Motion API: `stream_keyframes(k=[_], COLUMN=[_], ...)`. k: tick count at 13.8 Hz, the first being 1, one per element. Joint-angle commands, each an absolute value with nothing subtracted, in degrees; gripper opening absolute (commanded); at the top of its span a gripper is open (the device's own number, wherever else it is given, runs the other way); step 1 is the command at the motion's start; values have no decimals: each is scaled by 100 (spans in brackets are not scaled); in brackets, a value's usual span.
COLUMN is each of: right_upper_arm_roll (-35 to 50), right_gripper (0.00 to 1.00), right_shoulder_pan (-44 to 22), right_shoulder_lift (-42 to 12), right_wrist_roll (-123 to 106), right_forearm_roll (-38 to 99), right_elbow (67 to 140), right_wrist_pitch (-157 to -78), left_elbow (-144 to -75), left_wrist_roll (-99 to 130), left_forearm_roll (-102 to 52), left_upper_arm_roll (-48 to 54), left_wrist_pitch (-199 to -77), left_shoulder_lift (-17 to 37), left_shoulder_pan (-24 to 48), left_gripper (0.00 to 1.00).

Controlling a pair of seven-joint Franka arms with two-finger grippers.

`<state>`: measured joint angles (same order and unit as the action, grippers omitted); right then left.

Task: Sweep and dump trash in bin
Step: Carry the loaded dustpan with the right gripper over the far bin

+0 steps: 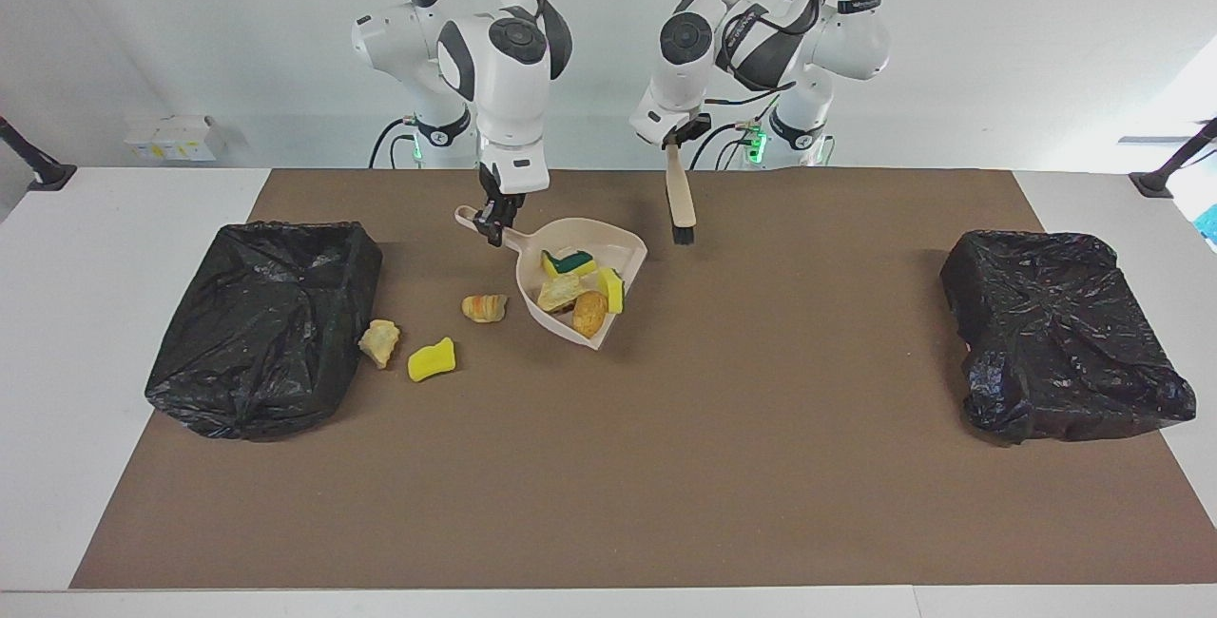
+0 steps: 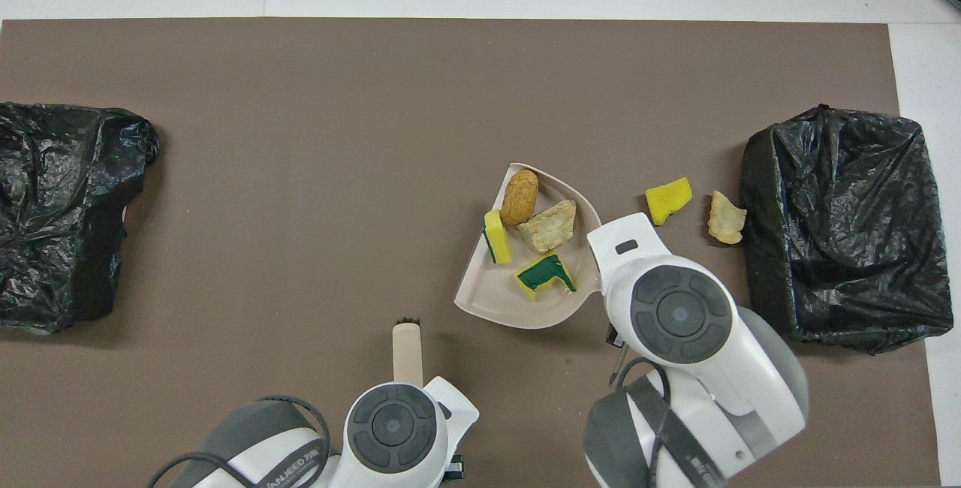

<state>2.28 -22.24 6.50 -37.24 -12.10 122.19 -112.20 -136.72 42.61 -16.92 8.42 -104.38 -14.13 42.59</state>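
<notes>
A: Why is the dustpan point(image 1: 580, 261) tilted up?
B: Right pincer point(image 1: 492, 216) clamps its handle, keeping four scraps point(image 1: 573, 283) inside; three more point(image 1: 431, 358) lie on the tabletop point(image 1: 666, 466) beside the bin point(image 1: 266, 323); left pincer point(image 1: 676, 139) grips the brush point(image 1: 679, 204), parked aside.

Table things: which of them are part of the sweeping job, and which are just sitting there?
In the job:
- beige plastic dustpan, in right gripper, holding four scraps
- beige long-handled brush, in left gripper
- three loose scraps: striped bread-like lump, yellow sponge piece, tan crumbly lump
- black bag-lined bin beside them

Just there:
- second black bag-lined bin
- small white box
</notes>
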Motion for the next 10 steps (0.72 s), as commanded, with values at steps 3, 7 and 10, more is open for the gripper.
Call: stream_keyframes(k=[3,7,10], right_upper_arm_roll=[237,237,237], right_gripper=[0,0,0], right_shoulder_pan=[-1311,-547,252], right_shoulder_lift=[615,615,598], right_wrist_roll=[-5402,-6860,-8450], right_forearm_roll=[-765,-765,-686], right_elbow=[11444,11198,11206], right_wrist_pitch=[-10548,-10371,-10397], left_elbow=[-14106,-14256,-14326], left_wrist_roll=[4307,4255,4167], left_forearm_roll=[-1696,-1969,-2195], left_upper_arm_roll=[782,782,774], left_wrist_pitch=[-11100,-11268,-11294], left_shoulder_lift=[-1521,-1415,-1354], left_shoulder_pan=[4763,4825,4773], left_gripper=[0,0,0])
